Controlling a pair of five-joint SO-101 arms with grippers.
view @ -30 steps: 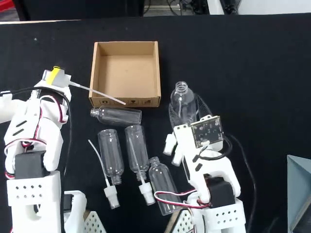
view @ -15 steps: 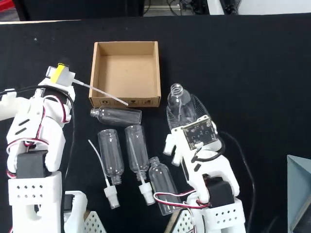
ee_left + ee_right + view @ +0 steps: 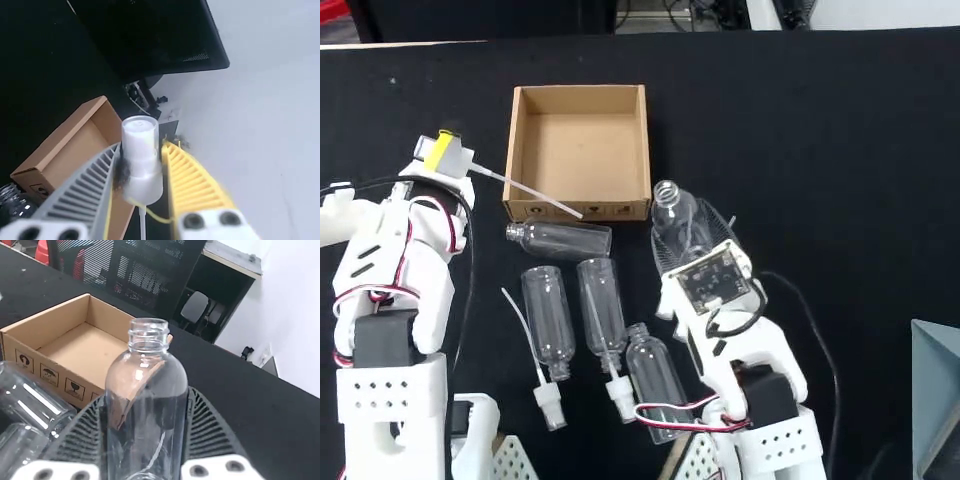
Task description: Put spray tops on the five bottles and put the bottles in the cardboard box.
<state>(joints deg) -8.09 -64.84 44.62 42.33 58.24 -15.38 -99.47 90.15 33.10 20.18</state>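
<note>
My right gripper (image 3: pixel 682 228) is shut on a clear open-necked bottle (image 3: pixel 676 215), held upright just right of the cardboard box's front corner; the same bottle (image 3: pixel 144 405) stands between black fingers (image 3: pixel 205 425). My left gripper (image 3: pixel 442 152) is shut on a white spray top (image 3: pixel 141 160), whose long dip tube (image 3: pixel 525 190) slants across the box's front left corner. The cardboard box (image 3: pixel 579 206) is open with nothing in it. Several clear bottles lie in front of it, one sideways (image 3: pixel 560 239), two pointing to the near edge, the rightmost pointing to the box. Two spray tops (image 3: pixel 549 405) lie near them.
The table is covered in black cloth. A grey object (image 3: pixel 935 395) sits at the near right edge. The arm bases (image 3: pixel 390 400) stand at the near edge on both sides of the lying bottles. Open room lies right of and behind the box.
My right gripper has carried the bottle left, closer to the box's front right corner. My left gripper shifted slightly right with the spray top, then held still.
</note>
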